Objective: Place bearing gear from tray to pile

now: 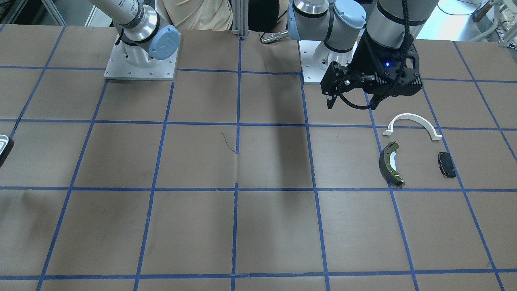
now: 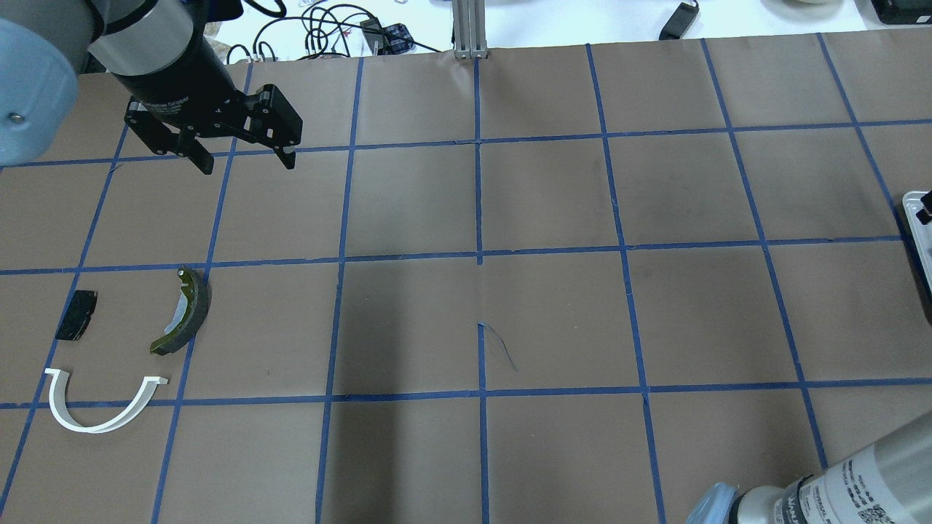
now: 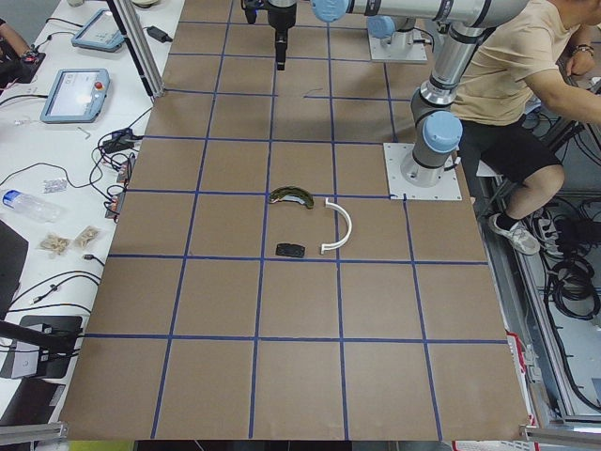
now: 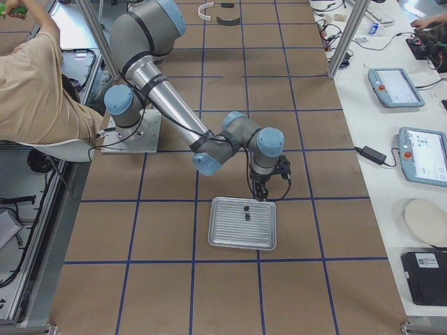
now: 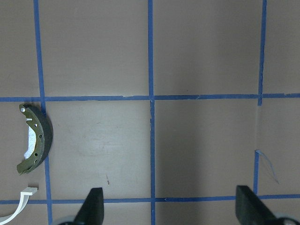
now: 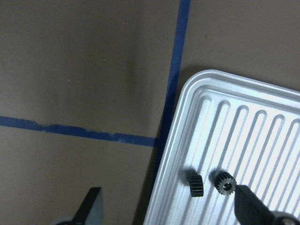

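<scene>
A ribbed metal tray (image 6: 243,140) lies at the table's right end; it also shows in the exterior right view (image 4: 227,234). Two small black gears lie on it: one flat with a centre hole (image 6: 224,182), one on its edge (image 6: 196,183). My right gripper (image 6: 171,211) is open above the tray's corner, one fingertip (image 6: 248,206) close beside the flat gear. The pile is a white arch (image 2: 98,428), a brake shoe (image 2: 186,313) and a black pad (image 2: 76,314). My left gripper (image 2: 247,166) hangs open and empty above the table, beyond the pile.
The arm bases (image 1: 141,60) stand at the table's robot edge. A seated person (image 4: 42,91) is behind them. Frame posts (image 4: 346,38) and tablets (image 4: 394,87) line the far side. Only the tray's edge (image 2: 919,225) shows in the overhead view.
</scene>
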